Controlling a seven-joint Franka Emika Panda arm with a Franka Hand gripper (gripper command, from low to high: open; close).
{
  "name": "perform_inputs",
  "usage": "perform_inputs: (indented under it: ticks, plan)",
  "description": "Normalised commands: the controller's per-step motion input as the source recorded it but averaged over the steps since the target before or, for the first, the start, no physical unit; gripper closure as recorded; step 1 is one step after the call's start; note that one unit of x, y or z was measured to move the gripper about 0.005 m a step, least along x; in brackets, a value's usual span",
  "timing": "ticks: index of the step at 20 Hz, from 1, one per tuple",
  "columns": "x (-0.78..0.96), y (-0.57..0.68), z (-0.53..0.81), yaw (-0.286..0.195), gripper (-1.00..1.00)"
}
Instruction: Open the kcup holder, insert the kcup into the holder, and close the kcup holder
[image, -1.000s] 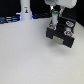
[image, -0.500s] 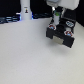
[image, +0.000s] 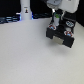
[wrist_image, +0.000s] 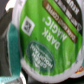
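Note:
The kcup (wrist_image: 47, 42) fills the wrist view, its green lid printed with white lettering, and a teal finger pad (wrist_image: 12, 46) presses against its side. In the exterior view my gripper (image: 57, 19) hangs at the back right, shut on the kcup (image: 56, 16), which shows only as a small green spot. It is directly over the back of the kcup holder (image: 62, 34), a black box with coloured pods showing on top. I cannot tell from this small picture whether the drawer stands open.
A tall white bottle-like object (image: 24, 10) stands at the back towards the exterior view's left, in front of a dark backdrop with blue lights. The pale table (image: 30, 55) spreads across the front.

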Motion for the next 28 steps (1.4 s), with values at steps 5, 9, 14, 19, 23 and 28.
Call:
perform_inputs:
  ticks: [5,9,14,19,23,28]
  plan:
    - [0.19,0.22,0.06,0.002,1.00]
    - [0.04,0.04,-0.17,0.002,1.00]
    - [0.01,0.05,-0.20,0.012,1.00]
    - [0.07,0.03,-0.03,-0.007,1.00]
    - [0.27,0.12,0.35,-0.018,1.00]
    - [0.39,0.13,0.30,-0.023,1.00]
